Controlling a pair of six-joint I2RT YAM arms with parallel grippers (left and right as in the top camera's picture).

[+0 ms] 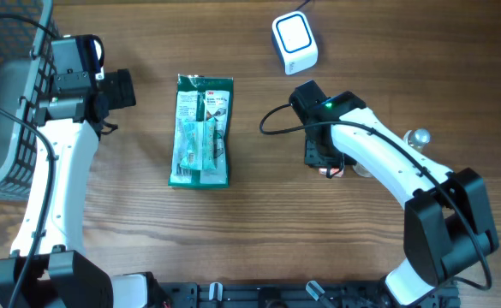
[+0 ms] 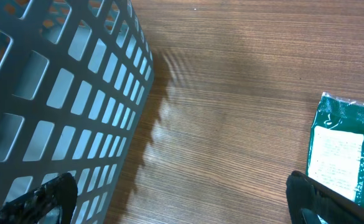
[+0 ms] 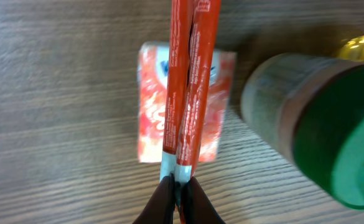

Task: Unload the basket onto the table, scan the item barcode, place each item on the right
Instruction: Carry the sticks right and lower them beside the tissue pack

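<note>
My right gripper [image 3: 180, 183] is shut on the edge of a thin red packet [image 3: 189, 74], which runs straight away from the fingers; a separate red-and-white packet shows blurred on the wood below it. From overhead this gripper [image 1: 327, 164] sits right of centre, and only a sliver of the red packet [image 1: 332, 170] peeks out under it. The white barcode scanner [image 1: 295, 41] stands at the far edge, well above the gripper. My left gripper [image 2: 182, 199] is open over bare wood, between the basket and a green package.
A green-and-white package [image 1: 201, 130] lies flat at the table's middle, its corner also in the left wrist view [image 2: 343, 155]. A grey mesh basket [image 1: 2, 103] fills the far left. A green-capped bottle [image 3: 318, 137] lies close to the right of the held packet.
</note>
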